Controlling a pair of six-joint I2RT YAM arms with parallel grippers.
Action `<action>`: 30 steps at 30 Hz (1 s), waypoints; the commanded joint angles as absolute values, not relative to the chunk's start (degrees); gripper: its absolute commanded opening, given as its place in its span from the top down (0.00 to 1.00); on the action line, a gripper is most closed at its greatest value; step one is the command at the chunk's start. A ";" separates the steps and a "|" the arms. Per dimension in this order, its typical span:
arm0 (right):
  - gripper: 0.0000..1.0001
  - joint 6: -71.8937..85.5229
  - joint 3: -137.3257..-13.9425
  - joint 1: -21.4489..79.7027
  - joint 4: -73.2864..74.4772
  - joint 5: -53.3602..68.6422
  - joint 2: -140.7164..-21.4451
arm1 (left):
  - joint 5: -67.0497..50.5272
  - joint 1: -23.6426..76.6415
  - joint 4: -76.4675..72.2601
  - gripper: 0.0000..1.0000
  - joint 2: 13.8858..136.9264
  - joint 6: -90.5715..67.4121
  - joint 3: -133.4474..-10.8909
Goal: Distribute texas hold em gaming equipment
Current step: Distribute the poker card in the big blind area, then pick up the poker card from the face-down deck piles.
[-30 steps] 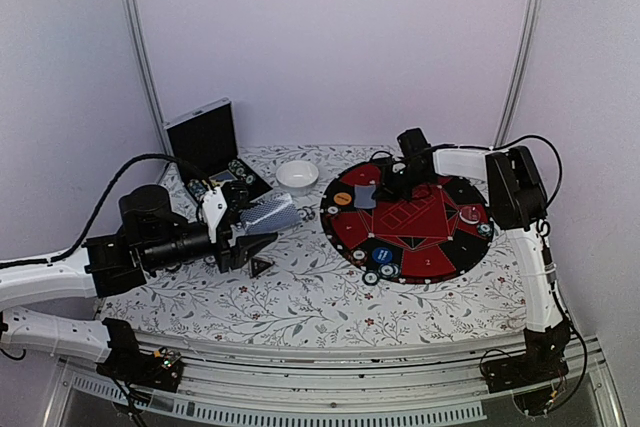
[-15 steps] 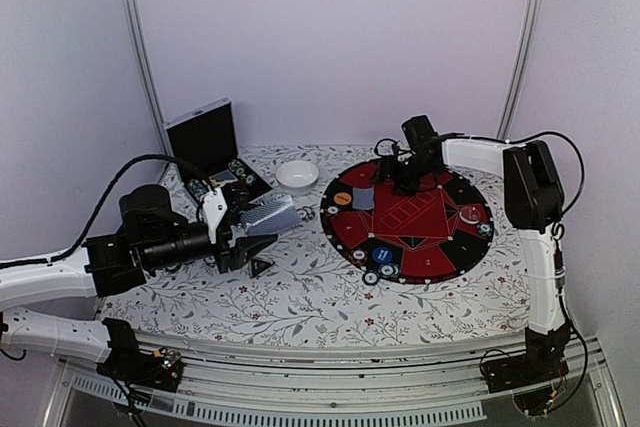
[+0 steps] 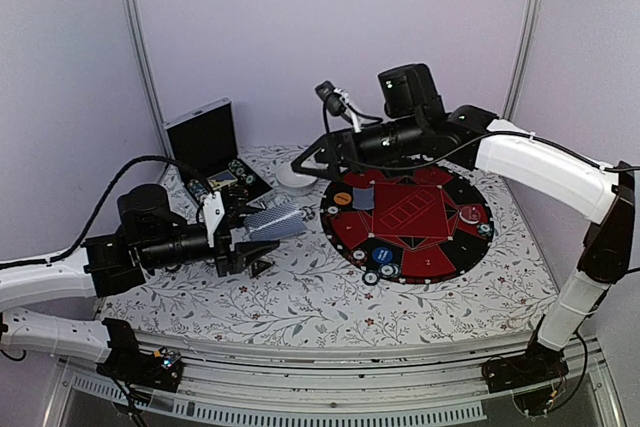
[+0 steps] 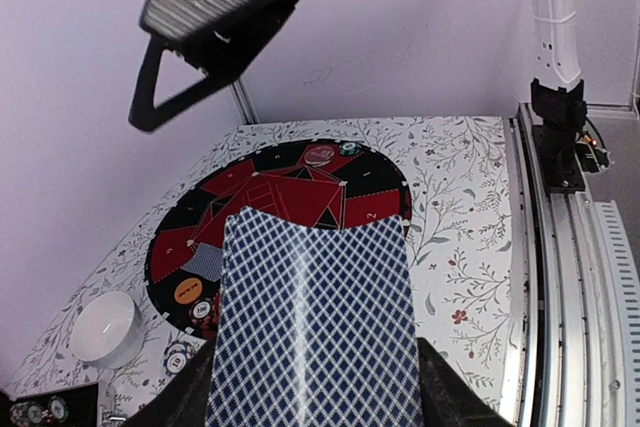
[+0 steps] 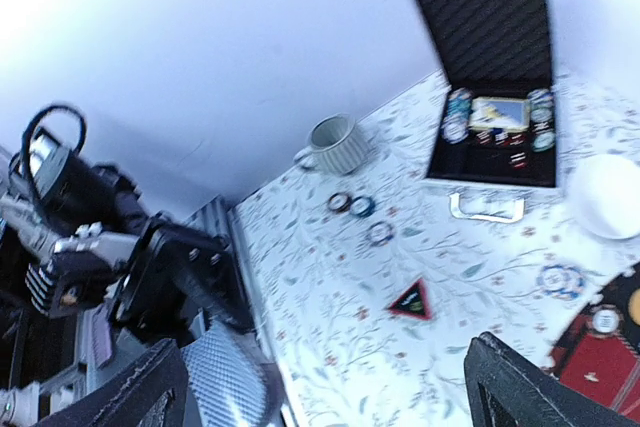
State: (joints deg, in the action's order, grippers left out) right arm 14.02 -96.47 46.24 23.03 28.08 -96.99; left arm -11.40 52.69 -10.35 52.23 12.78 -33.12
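left gripper clamps playing cards | right gripper spread, empty | cards likely light, slick, bendy; pinch far short edge

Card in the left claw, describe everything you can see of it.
The card has a blue back with a white diamond lattice and looks thin. A notch in its far edge hints at two overlapped cards; I can't be sure. The left claw pinches its near end, back up, above the flowered cloth, beside the round red-and-black mat. Nothing else touches it.
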 commanded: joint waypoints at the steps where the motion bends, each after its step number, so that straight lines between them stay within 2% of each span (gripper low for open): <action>1: 0.01 14.18 -94.46 51.36 22.05 32.21 -101.56 | -12.48 52.08 -12.48 0.45 51.78 13.60 -33.07; 8: 0.01 13.00 -95.54 54.21 22.92 32.52 -104.76 | -11.99 52.17 -12.65 0.45 51.75 13.55 -32.89; 30: 0.01 9.19 -93.38 53.81 30.93 21.83 -100.25 | -11.88 52.15 -13.89 0.47 51.77 13.23 -32.63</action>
State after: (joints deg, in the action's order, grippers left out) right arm 10.41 -93.84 54.08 28.36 24.49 -102.32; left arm -11.35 52.69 -10.76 52.21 13.26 -32.84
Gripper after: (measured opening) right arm 0.989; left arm 0.527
